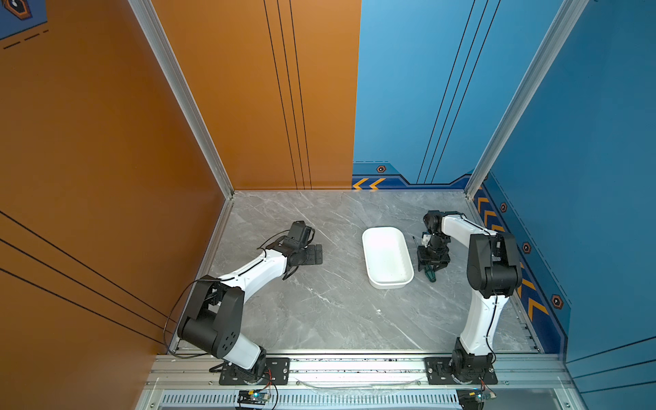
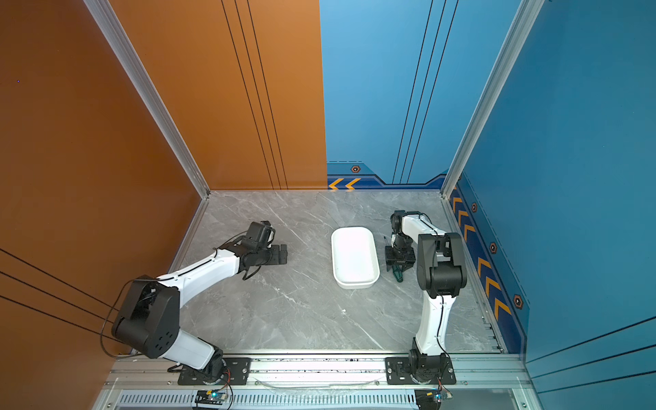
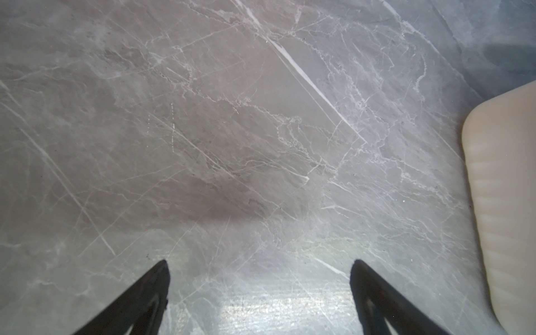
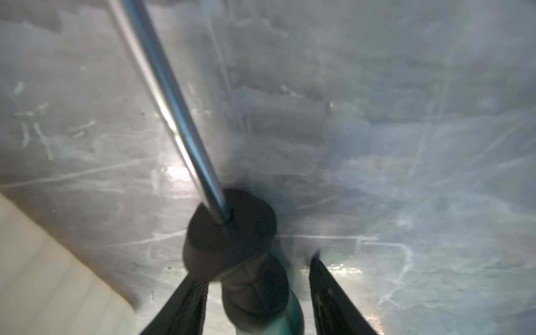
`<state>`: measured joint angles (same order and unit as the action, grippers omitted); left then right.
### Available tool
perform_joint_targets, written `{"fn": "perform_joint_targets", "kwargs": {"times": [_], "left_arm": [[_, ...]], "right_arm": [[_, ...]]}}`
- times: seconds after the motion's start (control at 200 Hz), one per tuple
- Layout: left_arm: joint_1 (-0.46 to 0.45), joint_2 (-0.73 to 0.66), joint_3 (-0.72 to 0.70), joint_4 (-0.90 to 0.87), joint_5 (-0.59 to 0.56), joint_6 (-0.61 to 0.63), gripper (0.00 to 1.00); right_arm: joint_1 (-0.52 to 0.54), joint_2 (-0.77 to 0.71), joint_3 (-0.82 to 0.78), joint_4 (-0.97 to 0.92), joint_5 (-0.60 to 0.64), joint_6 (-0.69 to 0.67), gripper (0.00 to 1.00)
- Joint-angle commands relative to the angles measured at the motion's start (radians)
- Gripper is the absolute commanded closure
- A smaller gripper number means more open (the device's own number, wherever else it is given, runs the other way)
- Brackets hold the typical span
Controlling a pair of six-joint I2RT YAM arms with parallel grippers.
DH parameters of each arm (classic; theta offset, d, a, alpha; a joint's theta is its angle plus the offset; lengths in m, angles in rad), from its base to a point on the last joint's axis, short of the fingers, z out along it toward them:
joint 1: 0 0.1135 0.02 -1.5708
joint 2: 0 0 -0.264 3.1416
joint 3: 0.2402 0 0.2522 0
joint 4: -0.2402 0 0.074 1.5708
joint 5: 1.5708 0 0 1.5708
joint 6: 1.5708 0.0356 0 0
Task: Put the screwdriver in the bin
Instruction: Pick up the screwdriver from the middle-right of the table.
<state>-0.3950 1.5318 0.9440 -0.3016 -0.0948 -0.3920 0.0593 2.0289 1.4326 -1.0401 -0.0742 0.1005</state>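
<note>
Though walled orange-blue, marbled grey tabletop (image 1: 319, 312).

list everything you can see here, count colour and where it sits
bin: 1, white, mid-table, empty
screwdriver: 1, green and black handle, metal shaft, beside the bin, outside it
table: 1, grey marble, under everything
walls: 3, orange and blue, around the table
left end effector: 1, black, open, over bare table
right end effector: 1, black, open, fingers either side of the screwdriver handle
</note>
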Motion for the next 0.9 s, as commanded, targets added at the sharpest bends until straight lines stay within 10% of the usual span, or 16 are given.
{"fn": "perform_joint_targets", "kwargs": {"times": [0.0,0.315,0.891], "left_arm": [[-0.008,0.010,0.013,-0.037,-0.028,0.022,0.02],[-0.007,0.001,0.008,-0.045,-0.044,0.030,0.02],[-0.008,-0.006,0.014,-0.050,-0.048,0.027,0.02]], "right_arm": [[0.018,0.030,0.040,-0.037,0.018,-0.014,0.46],[0.027,0.094,0.044,-0.070,0.021,-0.019,1.00],[0.010,-0.108,0.064,-0.054,-0.076,0.001,1.00]]}}
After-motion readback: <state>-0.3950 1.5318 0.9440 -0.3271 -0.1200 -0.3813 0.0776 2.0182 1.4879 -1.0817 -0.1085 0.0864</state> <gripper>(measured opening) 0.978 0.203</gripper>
